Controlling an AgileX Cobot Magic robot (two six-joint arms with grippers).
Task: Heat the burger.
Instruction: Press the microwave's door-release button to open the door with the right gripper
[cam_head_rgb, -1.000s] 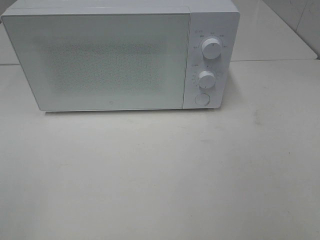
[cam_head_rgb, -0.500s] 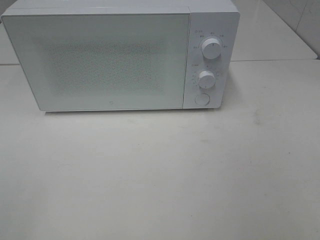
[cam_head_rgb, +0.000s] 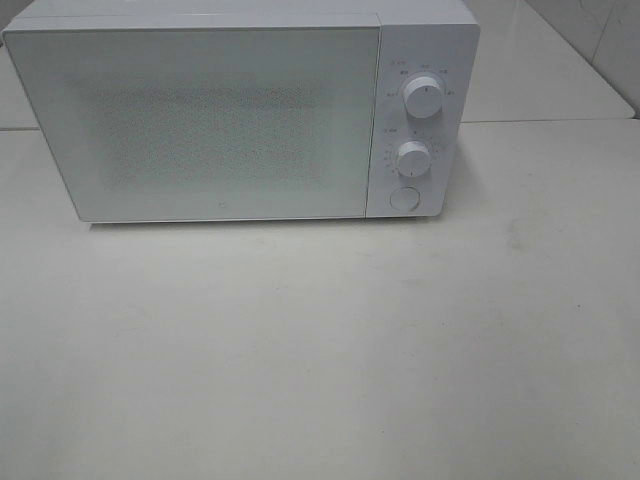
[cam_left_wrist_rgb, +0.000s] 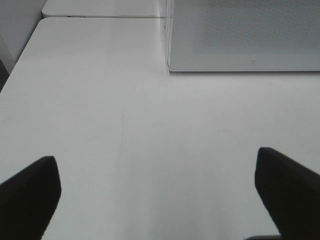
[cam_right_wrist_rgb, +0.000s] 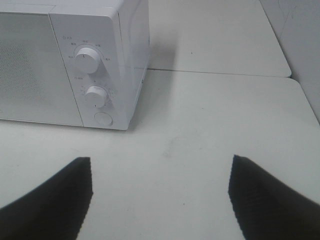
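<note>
The burger is out of view in every frame. A white microwave (cam_head_rgb: 240, 110) stands at the back of the table with its door (cam_head_rgb: 200, 125) shut; it also shows in the left wrist view (cam_left_wrist_rgb: 245, 35) and the right wrist view (cam_right_wrist_rgb: 75, 60). Its panel has two knobs (cam_head_rgb: 424, 98) (cam_head_rgb: 412, 157) and a round button (cam_head_rgb: 404, 198). My left gripper (cam_left_wrist_rgb: 157, 192) is open and empty over bare table, in front of the microwave's left corner. My right gripper (cam_right_wrist_rgb: 160, 192) is open and empty, over bare table to the right of the control panel. Neither gripper shows in the exterior high view.
The white table (cam_head_rgb: 320, 350) stretches in front of the microwave. A second table top (cam_right_wrist_rgb: 215, 35) adjoins behind it on the right. The table's left edge (cam_left_wrist_rgb: 20, 55) shows in the left wrist view.
</note>
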